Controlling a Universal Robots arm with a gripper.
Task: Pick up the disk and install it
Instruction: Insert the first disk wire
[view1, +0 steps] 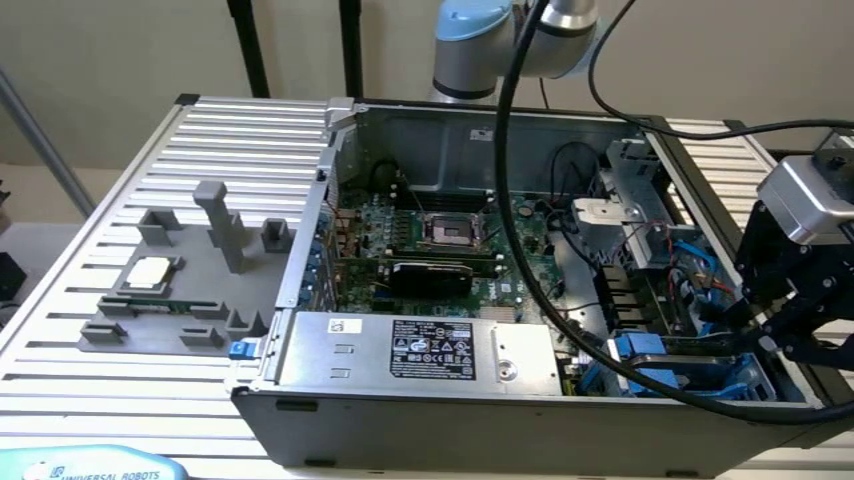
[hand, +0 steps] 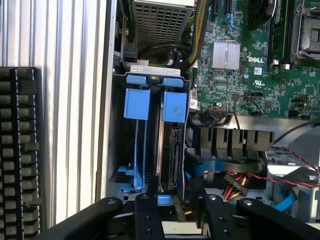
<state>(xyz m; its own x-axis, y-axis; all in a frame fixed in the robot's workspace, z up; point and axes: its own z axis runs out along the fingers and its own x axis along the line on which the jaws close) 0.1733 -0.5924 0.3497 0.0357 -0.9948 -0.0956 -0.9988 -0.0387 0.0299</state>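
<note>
The fingers (hand: 145, 216) stand apart, one on each side of the end of the disk (hand: 172, 145), gripping nothing (a gap shows beside one of them). The disk stands on edge in its blue frame, just beside another blue frame (hand: 136, 102), in the corner bay of the open computer case (view1: 400, 420), near the green circuit board (hand: 250, 75). The case lies on the slatted tabletop (view1: 80, 200).

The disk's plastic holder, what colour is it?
The holder on the disk is blue, best seen in the wrist view.
</note>
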